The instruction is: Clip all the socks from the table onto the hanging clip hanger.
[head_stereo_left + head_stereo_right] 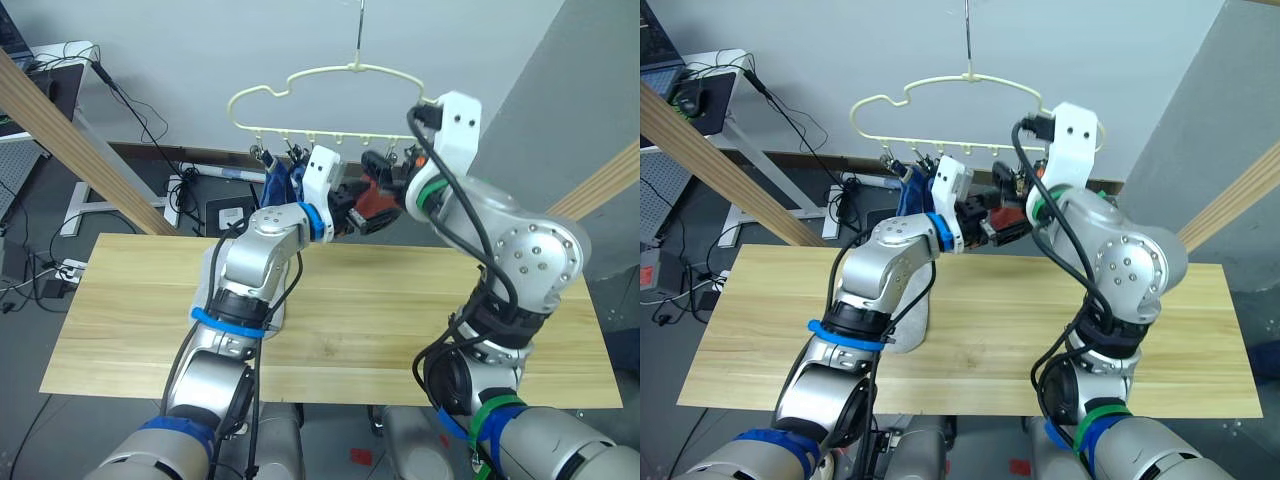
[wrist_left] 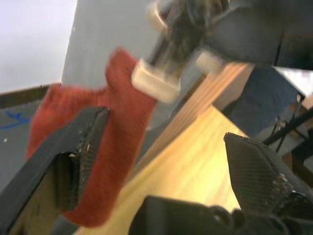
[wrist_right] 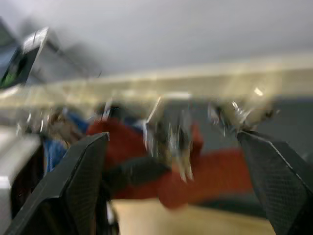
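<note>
The pale-yellow clip hanger [image 1: 330, 75] hangs by its hook above the far edge of the table [image 1: 400, 330]. Blue socks [image 1: 277, 182] hang from its left clips. A rust red sock [image 1: 378, 203] hangs under a clip [image 2: 159, 81] towards the right. My left gripper [image 1: 350, 215] is open just left of the red sock [image 2: 117, 127], which lies against one finger [image 2: 83, 147]. My right gripper [image 1: 395, 180] is open, close in front of the red sock [image 3: 205, 178] and the clips. A light grey mat [image 1: 908, 322] lies on the table under my left arm.
Slanted wooden poles of the frame stand at the left [image 1: 80, 150] and right [image 1: 600, 185]. Cables and a power strip [image 1: 60, 265] lie on the floor beyond the table's left end, near a desk [image 1: 50, 80].
</note>
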You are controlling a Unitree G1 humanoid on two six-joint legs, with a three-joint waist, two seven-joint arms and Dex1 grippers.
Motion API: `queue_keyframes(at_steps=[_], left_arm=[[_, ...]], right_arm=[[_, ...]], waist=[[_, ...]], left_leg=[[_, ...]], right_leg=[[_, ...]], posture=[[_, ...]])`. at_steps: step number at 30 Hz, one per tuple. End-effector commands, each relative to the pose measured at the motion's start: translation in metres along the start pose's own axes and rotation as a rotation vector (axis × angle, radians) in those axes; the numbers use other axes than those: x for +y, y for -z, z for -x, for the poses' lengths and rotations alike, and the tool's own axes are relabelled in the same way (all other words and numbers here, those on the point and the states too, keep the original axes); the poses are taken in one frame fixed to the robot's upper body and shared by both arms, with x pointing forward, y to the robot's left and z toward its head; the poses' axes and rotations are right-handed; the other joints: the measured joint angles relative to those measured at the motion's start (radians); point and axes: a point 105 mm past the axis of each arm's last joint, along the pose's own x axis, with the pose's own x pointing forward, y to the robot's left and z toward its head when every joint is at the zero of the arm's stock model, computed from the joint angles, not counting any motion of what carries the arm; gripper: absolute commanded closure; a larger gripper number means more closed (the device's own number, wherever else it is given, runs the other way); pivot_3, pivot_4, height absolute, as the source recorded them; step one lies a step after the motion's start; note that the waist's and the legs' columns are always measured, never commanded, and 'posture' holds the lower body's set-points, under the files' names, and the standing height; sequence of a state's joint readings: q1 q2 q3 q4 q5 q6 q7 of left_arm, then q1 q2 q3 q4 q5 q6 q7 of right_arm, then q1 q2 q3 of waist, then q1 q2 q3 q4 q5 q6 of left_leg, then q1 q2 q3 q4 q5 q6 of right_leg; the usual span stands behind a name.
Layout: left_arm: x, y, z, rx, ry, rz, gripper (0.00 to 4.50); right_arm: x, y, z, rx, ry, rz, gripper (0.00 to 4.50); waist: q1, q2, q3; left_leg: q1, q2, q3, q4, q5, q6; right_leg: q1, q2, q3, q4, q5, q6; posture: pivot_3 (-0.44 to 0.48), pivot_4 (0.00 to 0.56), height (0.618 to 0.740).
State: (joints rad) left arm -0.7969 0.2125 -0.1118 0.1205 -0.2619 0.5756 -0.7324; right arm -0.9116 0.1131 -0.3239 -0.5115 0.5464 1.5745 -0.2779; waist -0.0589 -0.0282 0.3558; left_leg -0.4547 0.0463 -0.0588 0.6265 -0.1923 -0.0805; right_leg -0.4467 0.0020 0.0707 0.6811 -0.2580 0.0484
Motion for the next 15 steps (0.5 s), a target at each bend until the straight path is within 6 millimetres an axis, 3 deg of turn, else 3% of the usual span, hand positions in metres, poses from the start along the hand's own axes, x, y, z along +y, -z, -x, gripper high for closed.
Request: queue_keyframes(at_steps=[1,9,15], left_arm=[[-0.016,-0.014,0.009,-0.048,0.048,-0.029,0.32],[-0.024,-0.011,0.035,-0.058,0.031,-0.035,0.32],[-0.023,-0.02,0.066,-0.12,-0.043,-0.09,0.32]], right_arm=[[0.006,0.002,0.018,-0.029,-0.085,0.091,0.16],[-0.005,0.016,0.04,-0.02,-0.136,0.208,0.16],[-0.012,0.028,0.054,-0.045,-0.143,0.278,0.16]], waist=[[0.001,0.0,0.0],[-0.004,0.0,0.0],[-0.008,-0.001,-0.002]], left_leg=[[0.0,0.0,0.0,0.0,0.0,0.0],[0.0,-0.001,0.0,0.001,0.0,0.0],[0.001,0.0,0.0,0.001,0.0,0.0]], right_leg=[[0.0,0.0,0.0,0.0,0.0,0.0],[0.001,0.0,0.0,0.0,0.0,0.0],[0.001,0.0,0.0,0.0,0.0,0.0]], posture=[[-0.066,0.317,0.74],[-0.078,0.306,0.74],[-0.07,0.287,0.74]])
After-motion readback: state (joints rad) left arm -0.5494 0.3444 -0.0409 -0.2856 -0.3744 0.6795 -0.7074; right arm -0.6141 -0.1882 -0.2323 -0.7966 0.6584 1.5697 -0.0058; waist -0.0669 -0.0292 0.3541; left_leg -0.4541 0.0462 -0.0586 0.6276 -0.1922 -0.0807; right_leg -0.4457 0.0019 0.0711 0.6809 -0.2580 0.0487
